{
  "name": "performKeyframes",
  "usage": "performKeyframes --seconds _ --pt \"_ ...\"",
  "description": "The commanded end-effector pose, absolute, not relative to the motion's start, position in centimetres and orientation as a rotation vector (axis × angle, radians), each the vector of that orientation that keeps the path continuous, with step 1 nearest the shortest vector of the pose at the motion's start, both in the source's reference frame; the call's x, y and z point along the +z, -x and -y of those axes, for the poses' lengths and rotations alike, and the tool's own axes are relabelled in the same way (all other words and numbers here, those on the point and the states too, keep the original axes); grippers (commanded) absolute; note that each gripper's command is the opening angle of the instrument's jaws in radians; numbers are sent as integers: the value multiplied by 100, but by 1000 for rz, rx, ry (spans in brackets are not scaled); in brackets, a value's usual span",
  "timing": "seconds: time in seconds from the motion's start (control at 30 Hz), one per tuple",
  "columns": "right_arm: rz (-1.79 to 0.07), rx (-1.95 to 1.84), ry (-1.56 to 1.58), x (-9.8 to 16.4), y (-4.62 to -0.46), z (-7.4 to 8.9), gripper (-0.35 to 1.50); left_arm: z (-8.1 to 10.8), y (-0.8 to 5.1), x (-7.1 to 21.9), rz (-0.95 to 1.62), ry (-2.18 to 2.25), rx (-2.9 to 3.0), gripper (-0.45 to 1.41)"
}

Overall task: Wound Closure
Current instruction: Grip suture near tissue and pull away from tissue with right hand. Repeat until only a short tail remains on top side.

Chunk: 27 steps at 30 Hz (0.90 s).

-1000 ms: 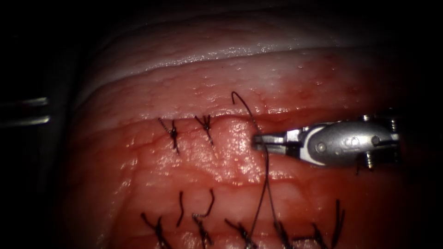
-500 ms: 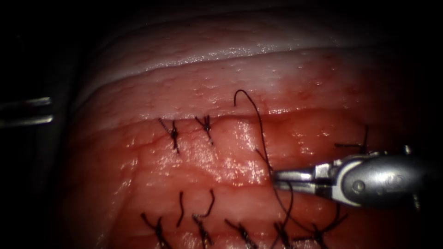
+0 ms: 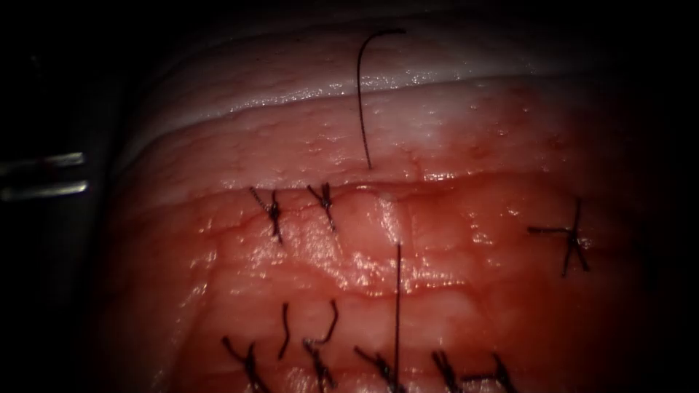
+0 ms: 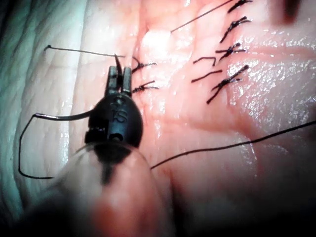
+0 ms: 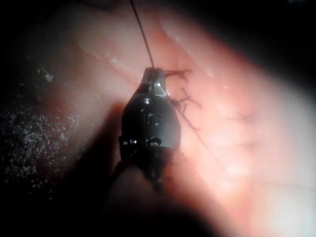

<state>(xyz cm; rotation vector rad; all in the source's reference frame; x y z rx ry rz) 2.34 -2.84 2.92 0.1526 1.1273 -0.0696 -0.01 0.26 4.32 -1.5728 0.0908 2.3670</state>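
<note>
Your right tool (image 5: 154, 74) is closed on the thread (image 5: 142, 34), which runs taut away from its tip. Your left tool (image 4: 120, 79) holds the needle (image 4: 118, 63) between nearly shut jaws, above the tissue (image 3: 451, 240), beside the knotted stitches (image 3: 274, 211).

Around my working patch everything falls off into darkness: the light pools in the middle and fades to black at the top and side edges of the endoscope view. Off to the left, two pale metal bars (image 3: 44, 175) lie level, one above the other (what they belong to I cannot tell), catching a dull gleam against the dark surround.
</note>
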Motion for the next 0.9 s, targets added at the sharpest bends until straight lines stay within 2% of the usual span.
performKeyframes --seconds 0.03,0.2,0.3,0.37,0.4,0.47,0.7,0.77,0.9 --pt "-1127 -71 -154 298 -245 288 -35 -27 8 438 -94 1572 2366 -45" --pt "-1055 -181 -249 306 -245 305 -35 -26 12 440 -98 1570 2366 -45" --pt "-1123 -149 -243 301 -258 325 -35 -27 12 442 -100 1569 2366 -45" --pt "-1216 -122 -180 296 -261 316 64 -26 13 443 -101 1569 2366 -45" --pt "-1242 -125 -154 294 -260 311 106 -26 13 443 -101 1568 2366 -45" --pt "-1281 -113 -101 293 -256 297 130 -26 13 443 -101 1568 2366 -45" --pt "-1315 -78 125 314 -219 211 138 -26 16 443 -106 1563 2367 -45" --pt "-1303 -91 152 329 -214 195 131 -26 17 444 -107 1562 2367 -45" --pt "-1270 -78 181 365 -212 172 129 -26 18 445 -109 1561 2367 -45"
